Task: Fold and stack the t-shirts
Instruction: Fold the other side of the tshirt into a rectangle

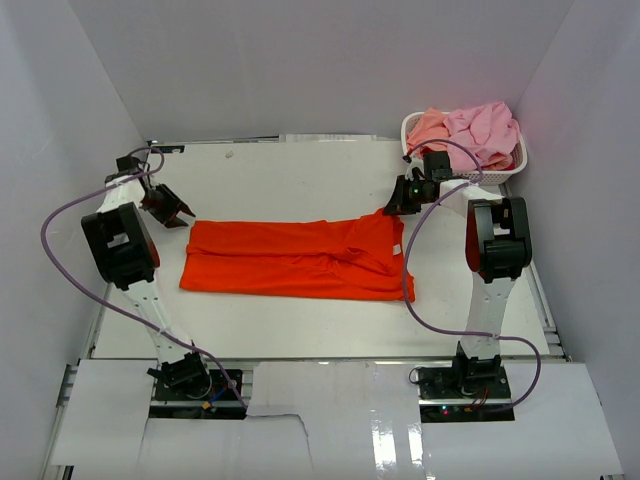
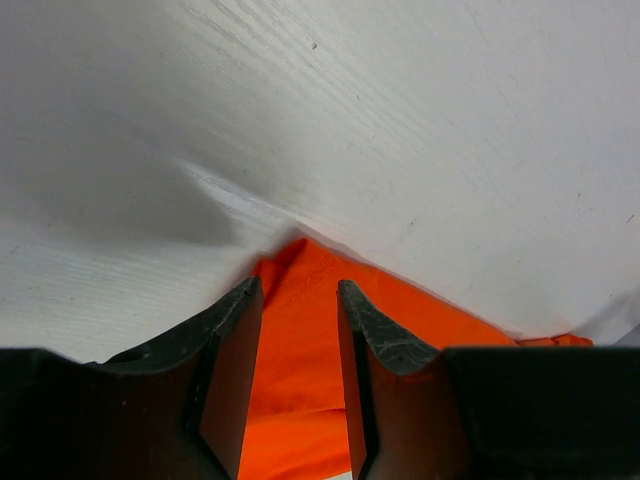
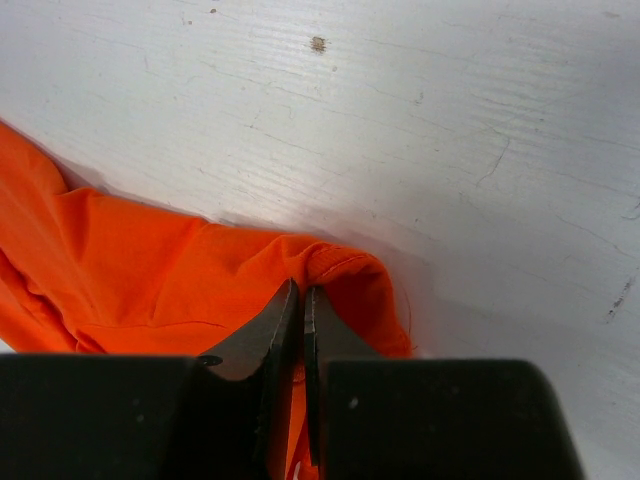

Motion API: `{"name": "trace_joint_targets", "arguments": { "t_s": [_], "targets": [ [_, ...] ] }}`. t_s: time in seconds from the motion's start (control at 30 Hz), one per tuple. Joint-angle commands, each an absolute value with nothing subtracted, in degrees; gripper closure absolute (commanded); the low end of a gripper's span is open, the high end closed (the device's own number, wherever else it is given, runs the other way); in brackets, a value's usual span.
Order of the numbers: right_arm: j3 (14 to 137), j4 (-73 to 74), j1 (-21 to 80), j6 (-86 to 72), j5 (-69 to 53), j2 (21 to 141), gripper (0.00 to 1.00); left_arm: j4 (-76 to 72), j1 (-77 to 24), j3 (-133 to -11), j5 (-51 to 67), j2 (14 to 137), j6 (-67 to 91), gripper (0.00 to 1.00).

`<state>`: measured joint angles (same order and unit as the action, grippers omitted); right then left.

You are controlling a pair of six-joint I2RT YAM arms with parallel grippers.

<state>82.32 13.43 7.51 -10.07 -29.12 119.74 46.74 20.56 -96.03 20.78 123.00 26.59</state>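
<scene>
Right end effector (image 3: pixel 302 292): clamped on orange t-shirt (image 1: pixel 290 260) corner. Left end effector (image 2: pixel 298 285): jaws apart, holding nothing. Risk: pull one-sided and you drag the fold askew.

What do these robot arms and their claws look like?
The left arm and right arm match: white links, bulky black joint housings. A purple cable loops along each. The left gripper and right gripper have two dark, wedge-shaped fingers.

Right claw (image 3: pixel 302 292) tight on orange t-shirt (image 3: pixel 130 270)
</scene>
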Motion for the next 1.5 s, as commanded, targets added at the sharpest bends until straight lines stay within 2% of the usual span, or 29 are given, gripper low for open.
{"name": "trace_joint_targets", "arguments": {
  "t_s": [0.0,0.23,1.1,1.17,1.33,1.43,1.47],
  "targets": [
    [83.76,12.74,7.56,-9.49,-30.41,119.71,0.92,46.76,20.65,-96.15,21.09,117.77,26.11,0.53],
    [84.20,13.01,7.65,-9.49,-30.32,120.06,0.92,46.76,19.25,-94.66,23.82,119.09,25.49,0.54],
    [83.94,13.01,7.65,-9.32,-30.23,119.53,0.92,47.90,17.23,-97.29,19.16,125.42,24.96,0.56],
    [83.85,13.01,7.73,-9.32,-30.23,119.53,0.92,47.99,17.14,-97.29,19.16,125.68,24.87,0.58],
    [83.85,12.92,7.73,-9.32,-30.32,119.53,0.92,47.99,17.14,-97.47,18.81,126.30,24.70,0.73],
    [83.94,12.92,7.73,-9.32,-30.32,119.44,0.92,47.99,17.23,-97.47,18.54,126.65,24.79,0.76],
    [83.94,13.01,7.73,-9.32,-30.32,119.44,0.92,47.99,17.14,-97.47,18.46,126.74,24.87,0.81]
  ]
}}
